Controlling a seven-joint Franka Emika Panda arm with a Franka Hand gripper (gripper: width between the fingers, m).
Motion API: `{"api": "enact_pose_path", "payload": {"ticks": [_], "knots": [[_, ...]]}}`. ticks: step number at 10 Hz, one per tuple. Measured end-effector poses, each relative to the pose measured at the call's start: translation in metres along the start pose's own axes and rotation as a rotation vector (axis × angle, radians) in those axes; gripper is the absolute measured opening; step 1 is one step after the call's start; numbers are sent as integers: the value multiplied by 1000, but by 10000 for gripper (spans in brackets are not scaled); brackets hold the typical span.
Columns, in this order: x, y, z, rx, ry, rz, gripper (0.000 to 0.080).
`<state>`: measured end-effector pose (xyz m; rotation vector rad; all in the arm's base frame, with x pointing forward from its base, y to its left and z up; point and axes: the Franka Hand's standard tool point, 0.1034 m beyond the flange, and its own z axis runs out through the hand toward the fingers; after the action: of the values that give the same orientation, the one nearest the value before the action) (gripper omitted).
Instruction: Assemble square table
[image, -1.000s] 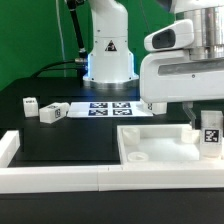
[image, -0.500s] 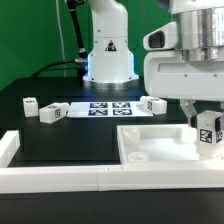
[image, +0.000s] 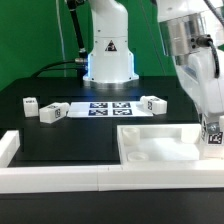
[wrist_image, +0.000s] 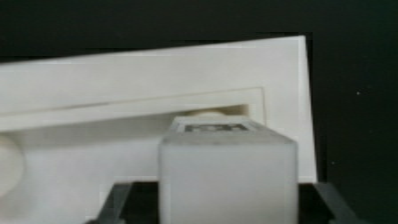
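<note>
The square table slab (image: 155, 146) lies flat at the exterior view's right, against the front border wall. My gripper (image: 212, 140) is shut on a white tagged leg (image: 212, 132) and holds it upright over the slab's right end. In the wrist view the leg (wrist_image: 228, 165) fills the space between my dark fingers (wrist_image: 135, 200), just above the slab (wrist_image: 143, 95) and near a corner socket (wrist_image: 226, 104). Three more legs lie on the black table: two at the left (image: 30, 104) (image: 52, 113) and one behind the slab (image: 153, 104).
The marker board (image: 105, 108) lies flat in front of the robot base (image: 108, 55). A low white border wall (image: 90, 178) runs along the front and turns up at the left (image: 8, 148).
The wrist has turned and the big gripper housing has swung round. The held leg has stayed over the slab's right end.
</note>
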<state>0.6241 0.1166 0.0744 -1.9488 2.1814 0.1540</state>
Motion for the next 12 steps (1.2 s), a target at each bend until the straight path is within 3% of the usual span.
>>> {"api": "enact_pose_path", "payload": {"ticks": [2, 3, 4, 5, 9, 10, 12], "knots": [[1, 0, 0, 1, 1, -57, 294], [1, 2, 1, -26, 28, -289, 381], [-1, 0, -1, -43, 49, -499, 560], [-2, 0, 0, -42, 48, -585, 631], [0, -1, 0, -55, 54, -856, 649], [0, 0, 3, -95, 101, -1118, 648], [-6, -4, 4, -91, 133, -1370, 648]]}}
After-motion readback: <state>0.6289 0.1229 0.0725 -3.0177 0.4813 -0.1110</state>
